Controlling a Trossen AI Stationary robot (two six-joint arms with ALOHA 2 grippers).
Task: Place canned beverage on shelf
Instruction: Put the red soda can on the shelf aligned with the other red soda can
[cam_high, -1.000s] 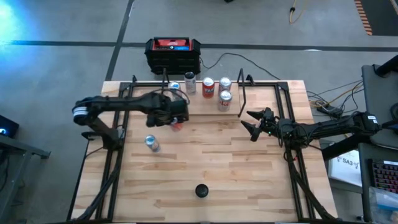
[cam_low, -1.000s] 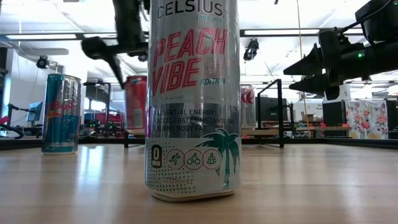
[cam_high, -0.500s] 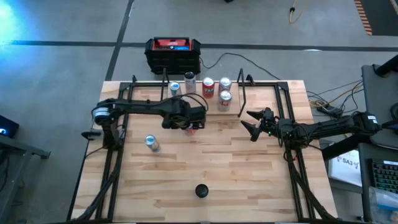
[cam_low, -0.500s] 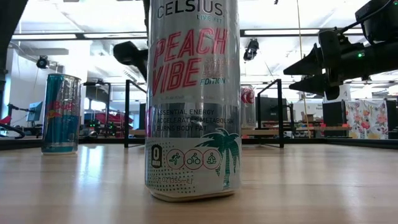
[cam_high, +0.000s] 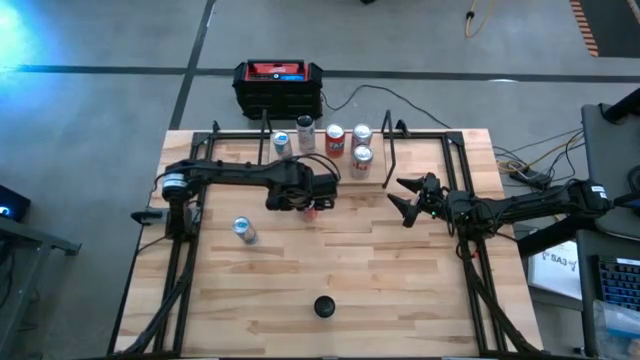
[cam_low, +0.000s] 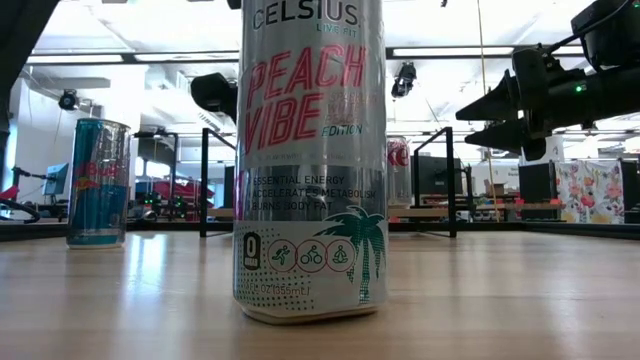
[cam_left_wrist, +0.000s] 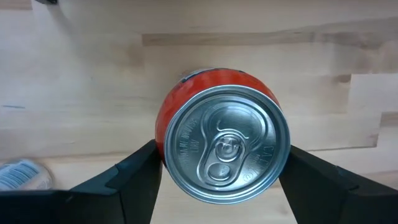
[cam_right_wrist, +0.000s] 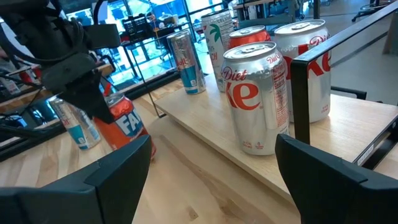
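Our left gripper (cam_high: 312, 203) is clamped on the orange aluminium soda can (cam_left_wrist: 222, 143), held upright above the desk (cam_high: 400, 270). That keeps it ready to stand on the light-wood shelf (cam_right_wrist: 249, 163). Our right gripper (cam_high: 404, 199) waits with fingers spread, empty.

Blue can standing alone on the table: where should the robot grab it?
Around its round side, near the top, coming straight down. The blue can stands upright with bare table around it. The left gripper holds the orange can that way; the right gripper waits open.
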